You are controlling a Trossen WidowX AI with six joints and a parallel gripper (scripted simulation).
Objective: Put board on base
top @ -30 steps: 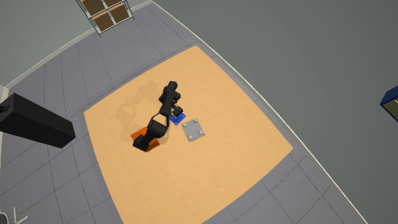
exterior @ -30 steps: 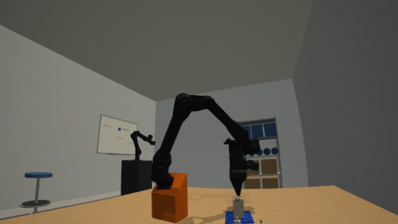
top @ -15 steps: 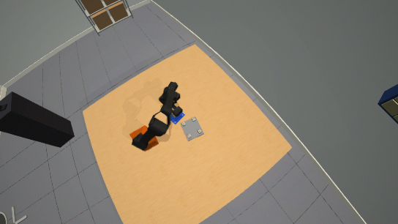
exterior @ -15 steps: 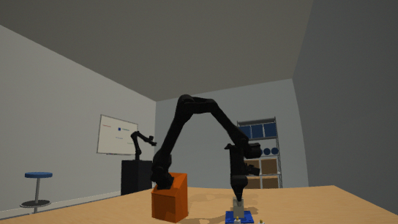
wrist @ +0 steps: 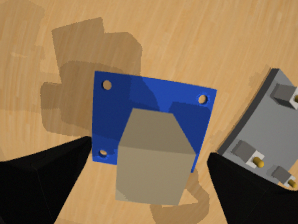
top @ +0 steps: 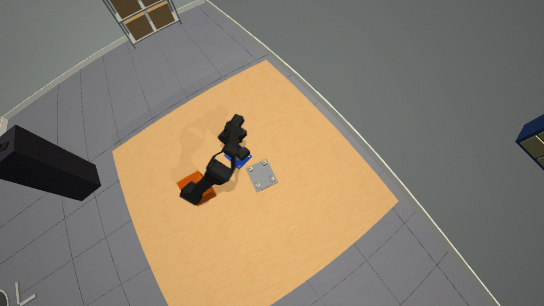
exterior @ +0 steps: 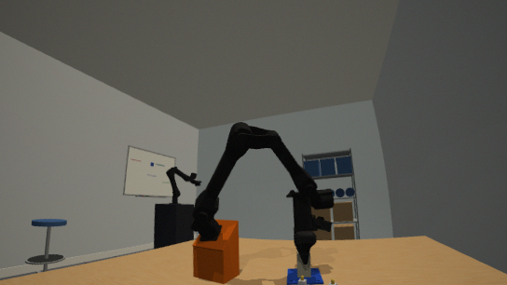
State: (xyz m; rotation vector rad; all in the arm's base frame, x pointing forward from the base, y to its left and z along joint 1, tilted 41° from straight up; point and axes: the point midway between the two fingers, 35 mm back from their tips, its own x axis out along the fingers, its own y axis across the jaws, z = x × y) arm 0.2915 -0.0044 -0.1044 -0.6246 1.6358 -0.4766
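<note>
In the wrist view, the blue board [top: 242, 162] [exterior: 292, 276] [wrist: 112, 120] is lying flat at the centre of the frame, handle upward, its upper edge slanting slightly down to the right. The board is roughly square; no long axis is distinguishable. It is showing three round corner holes; the pale beige square handle [exterior: 300, 270] [wrist: 156, 165] is covering part of its lower side. The grey base [top: 261, 176] [wrist: 272, 131] is sitting apart at right. The claw [exterior: 304, 262] [wrist: 152, 151] is standing spread, gripping nothing.
</note>
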